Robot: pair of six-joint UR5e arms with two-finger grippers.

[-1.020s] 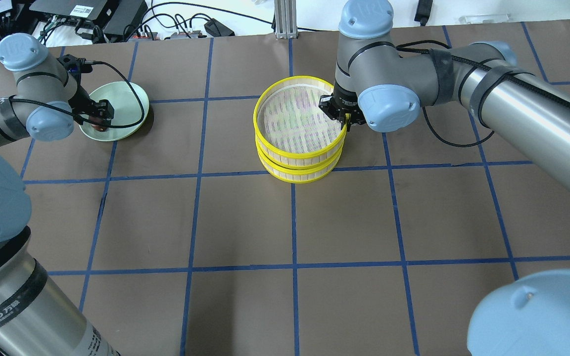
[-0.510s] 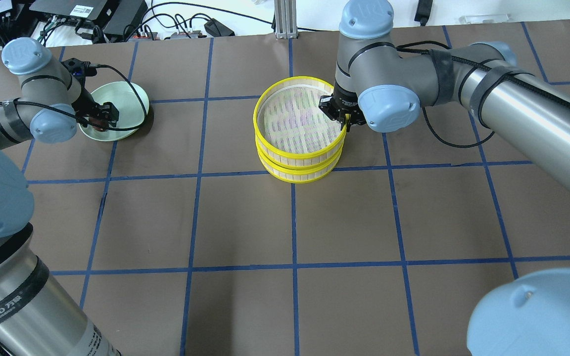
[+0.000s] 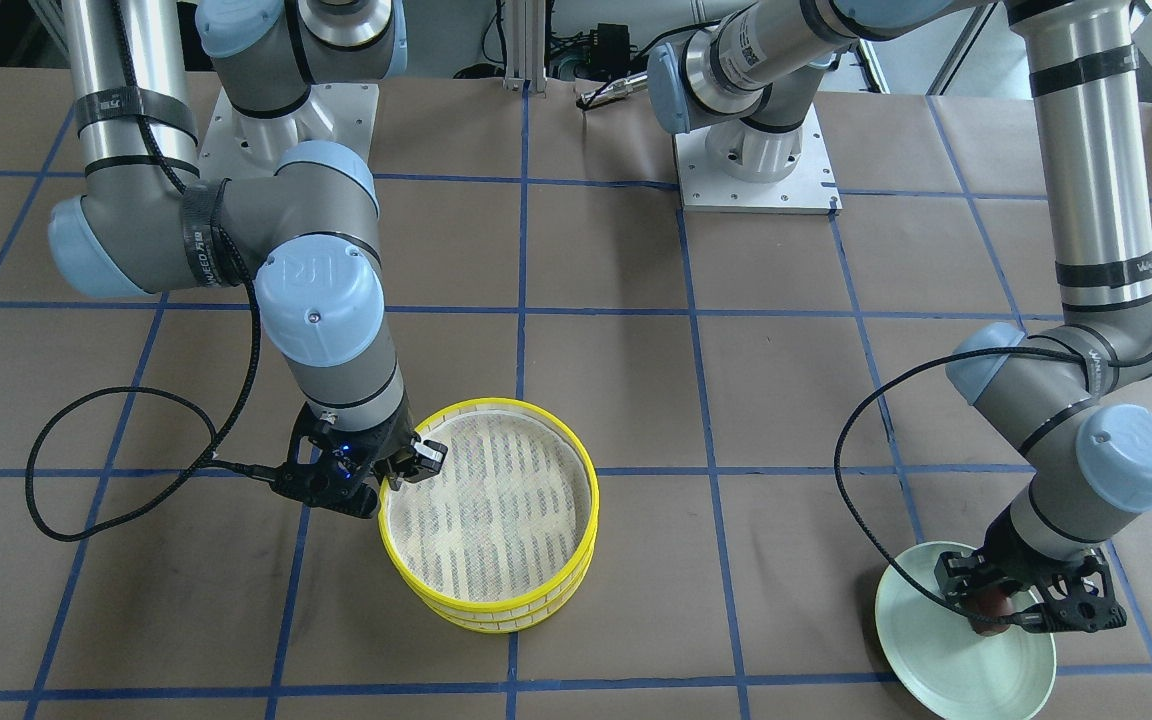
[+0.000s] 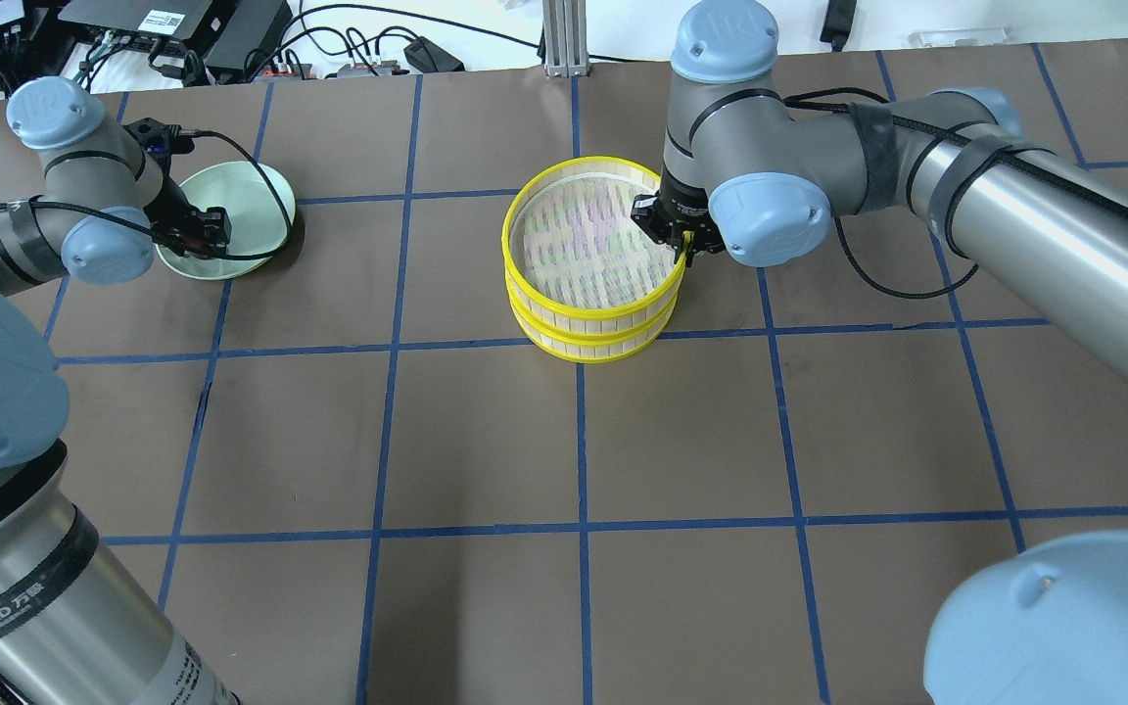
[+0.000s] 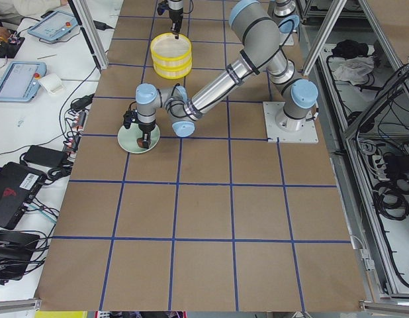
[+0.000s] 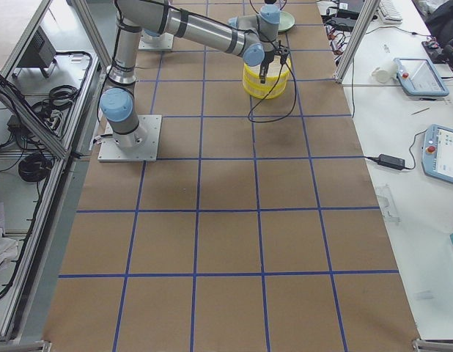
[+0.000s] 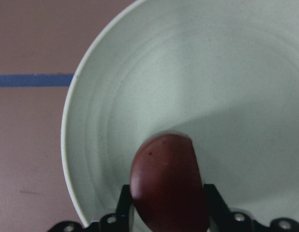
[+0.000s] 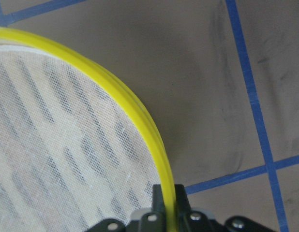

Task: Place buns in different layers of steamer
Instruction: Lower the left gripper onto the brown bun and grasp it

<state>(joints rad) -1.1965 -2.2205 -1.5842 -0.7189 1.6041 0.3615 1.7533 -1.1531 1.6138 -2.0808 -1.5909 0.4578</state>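
Note:
My left gripper (image 7: 167,209) is partly open around the dark reddish-brown bun (image 7: 166,183), low at the pale green plate (image 7: 140,72). It also shows in the overhead view (image 4: 194,235) and the front view (image 3: 996,612). Two yellow-rimmed steamer layers stand stacked at the table's middle, the upper one (image 4: 525,264) empty on the lower one (image 4: 584,351). My right gripper (image 4: 683,243) is shut on the upper layer's rim (image 8: 140,116), one finger inside and one outside. The cream-white bun is not in view.
The plate (image 4: 246,201) sits at the far left of the table, about two grid squares from the steamer stack (image 3: 496,600). Cables and electronics (image 4: 182,39) lie beyond the table's far edge. Brown table surface with blue grid lines (image 4: 579,441) spreads in front.
My left wrist has shifted slightly toward the near side and lowered a little over the plate with the brown bun. My right gripper stays on the upper rim.

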